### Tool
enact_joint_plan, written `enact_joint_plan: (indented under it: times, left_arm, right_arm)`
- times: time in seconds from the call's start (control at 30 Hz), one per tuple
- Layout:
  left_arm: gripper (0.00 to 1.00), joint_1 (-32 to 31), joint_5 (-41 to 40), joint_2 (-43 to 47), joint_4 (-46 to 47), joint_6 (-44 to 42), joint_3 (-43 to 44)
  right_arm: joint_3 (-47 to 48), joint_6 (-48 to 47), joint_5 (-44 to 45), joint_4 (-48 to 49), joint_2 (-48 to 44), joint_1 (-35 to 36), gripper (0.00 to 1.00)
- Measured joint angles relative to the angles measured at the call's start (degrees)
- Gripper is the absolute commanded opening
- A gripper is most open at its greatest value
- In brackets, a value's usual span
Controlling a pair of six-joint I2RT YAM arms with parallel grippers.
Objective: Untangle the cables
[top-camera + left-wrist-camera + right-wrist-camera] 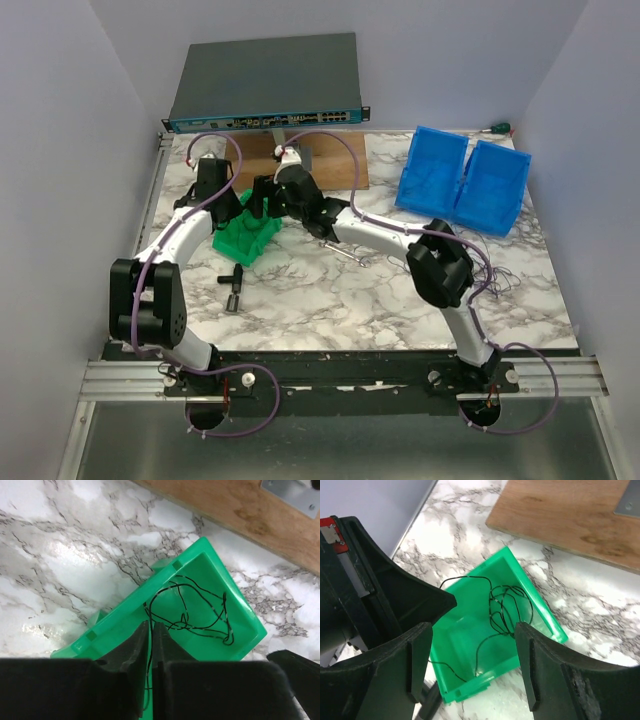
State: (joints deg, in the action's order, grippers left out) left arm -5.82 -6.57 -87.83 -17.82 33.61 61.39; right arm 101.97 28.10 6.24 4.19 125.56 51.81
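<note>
A thin dark cable (192,611) lies in loose tangled loops inside a green bin (210,567). My left gripper (150,630) is shut on one strand of this cable above the bin; the strand runs down between the pads. In the right wrist view the same cable (506,604) lies in the green bin (465,645). My right gripper (472,665) is open and empty above the bin, apart from the cable. In the top view the green bin (245,238) sits left of centre, with the left gripper (233,208) and right gripper (263,196) both over it.
Two blue bins (462,180) stand at the back right. A network switch (267,82) and a wooden board (335,160) are at the back. A black tool (232,285) lies near the green bin. Some thin loose wires (498,283) lie by the right arm's elbow.
</note>
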Motion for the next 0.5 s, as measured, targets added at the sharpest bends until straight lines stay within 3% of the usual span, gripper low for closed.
enact_joint_plan:
  times: [0.17, 0.23, 0.5]
  left_arm:
    - [0.45, -0.15, 1.57, -1.77, -1.27, -0.37, -0.04]
    - [0.50, -0.24, 2.19, -1.14, -1.01, -0.74, -0.76]
    - [0.83, -0.68, 3.04, 8.66, -0.81, -1.79, -3.80]
  right_arm:
    - [-5.03, 0.00, 1.42, -0.39, -2.64, 0.00, 0.77]
    - [-7.21, -0.11, 2.51, -0.85, -4.11, 0.00, 0.78]
    - [-21.03, -1.40, 6.21, -2.08, -16.74, -0.57, 0.92]
